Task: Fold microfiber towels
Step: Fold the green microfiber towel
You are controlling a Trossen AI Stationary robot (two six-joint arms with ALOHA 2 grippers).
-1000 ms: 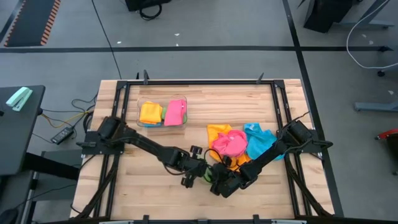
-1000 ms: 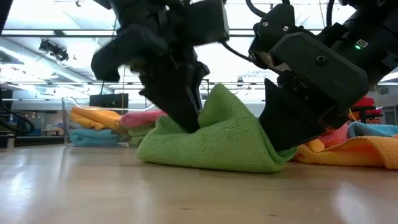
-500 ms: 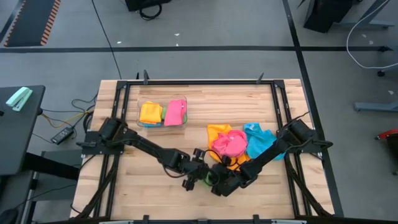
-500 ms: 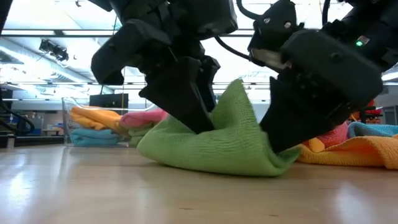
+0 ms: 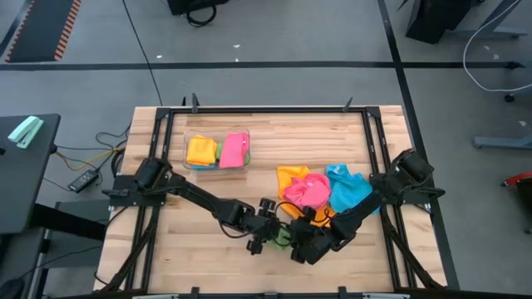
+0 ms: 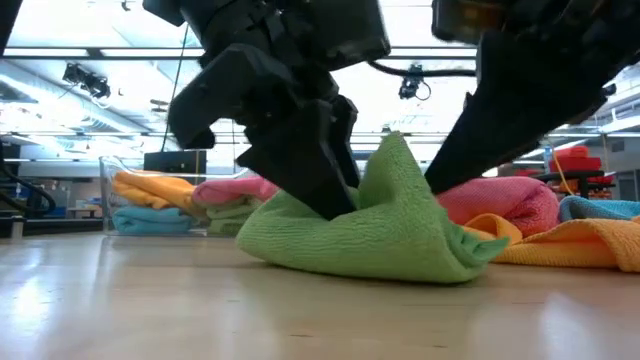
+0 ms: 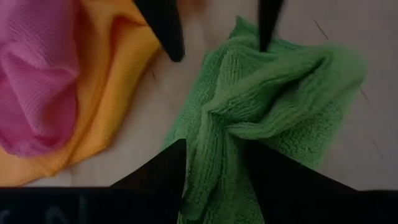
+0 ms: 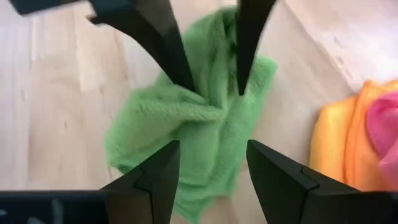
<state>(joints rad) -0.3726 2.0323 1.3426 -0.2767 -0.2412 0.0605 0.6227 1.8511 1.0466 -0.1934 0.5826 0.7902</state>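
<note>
A crumpled green microfiber towel (image 6: 370,235) lies on the wooden table near its front edge, with one fold standing up in a peak (image 6: 395,145). My left gripper (image 7: 214,144) is open and slants down into the towel, a raised ridge of cloth between its fingers. My right gripper (image 8: 212,143) is open and hangs above the towel's right side (image 5: 299,242). Behind them, pink (image 5: 306,193), orange (image 5: 289,174) and blue (image 5: 345,189) towels lie in a loose heap. My left gripper comes slanting down from the table's left. Its open fingers (image 6: 325,190) are sunk into the green towel beside the peak, and a ridge of cloth (image 7: 217,118) stands between them unpinched. The towel rests on the table. My right gripper: I cannot tell whether its fingers touch the towel.
A clear plastic bin (image 5: 186,141) at the back left holds folded yellow and pink towels. The heap of loose towels lies just behind and to the right of the green one. Bare wood stretches along the table's near edge and front left.
My left gripper has opened and let go of the green towel's fold, staying low in the cloth. My right gripper has risen away from the towel. The towel's peak now stands taller, and its body has stayed on the table.
</note>
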